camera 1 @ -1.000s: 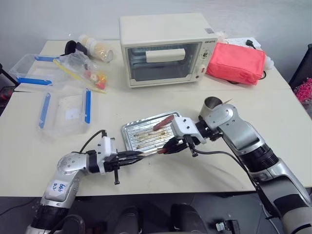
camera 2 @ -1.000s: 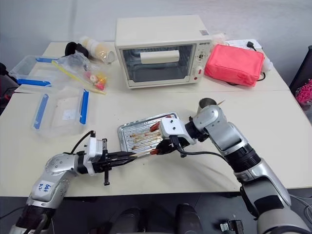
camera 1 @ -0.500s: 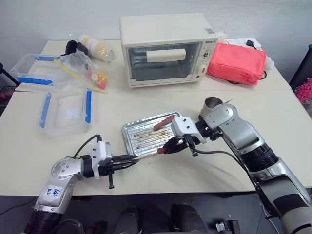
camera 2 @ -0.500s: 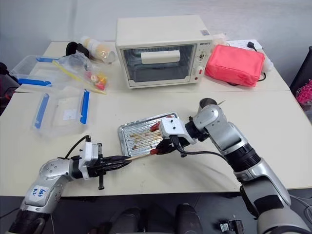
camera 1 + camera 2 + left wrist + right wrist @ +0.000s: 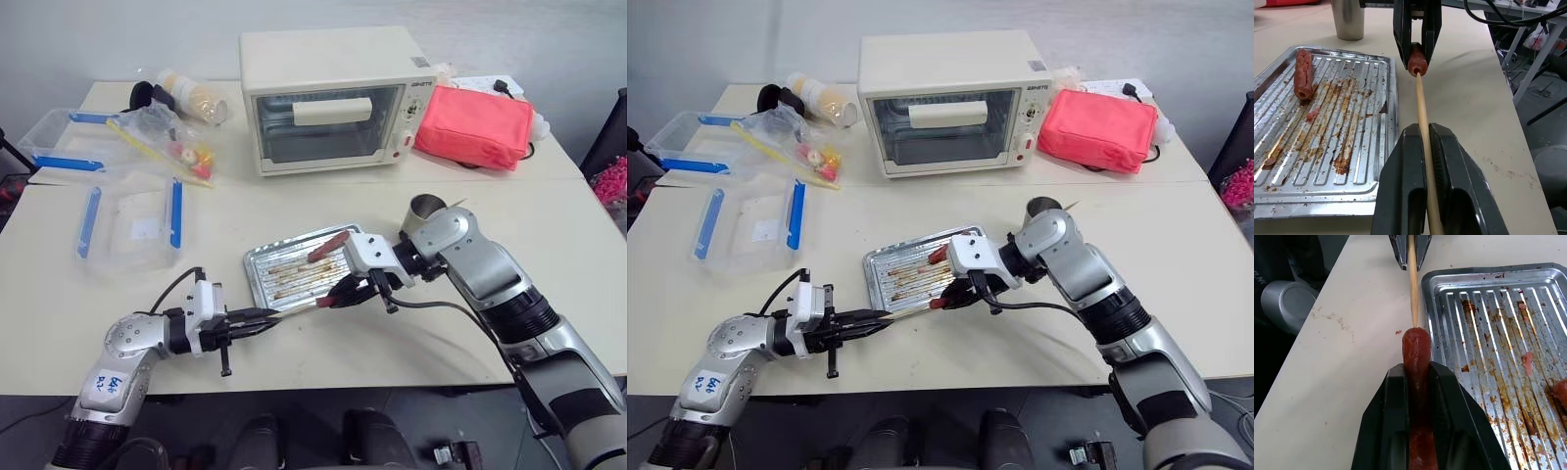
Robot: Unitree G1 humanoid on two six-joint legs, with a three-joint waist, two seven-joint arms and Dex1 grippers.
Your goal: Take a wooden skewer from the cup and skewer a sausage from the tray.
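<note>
My left gripper [image 5: 257, 320] is shut on the wooden skewer [image 5: 290, 310], which lies level and points right. Its tip meets the end of a reddish-brown sausage [image 5: 1417, 350]; I cannot tell whether it has gone in. My right gripper [image 5: 343, 294] is shut on that sausage, just off the tray's near corner. From the left wrist, the skewer [image 5: 1421, 107] runs from between my fingers to the sausage [image 5: 1417, 59]. The stained tray [image 5: 257, 259] holds a second sausage [image 5: 327, 246]. The metal cup [image 5: 426, 208] stands behind my right wrist with another skewer [image 5: 460, 204] in it.
A cream toaster oven [image 5: 328, 98] stands at the back, with a red pouch [image 5: 475, 125] to its right. Clear plastic boxes with blue clips [image 5: 132, 227] and bagged items [image 5: 181, 137] lie at the left. The table's front edge [image 5: 323, 377] runs just below both grippers.
My left gripper has drawn slightly back to the left and down with the skewer. The right gripper and its sausage have stayed in place.
</note>
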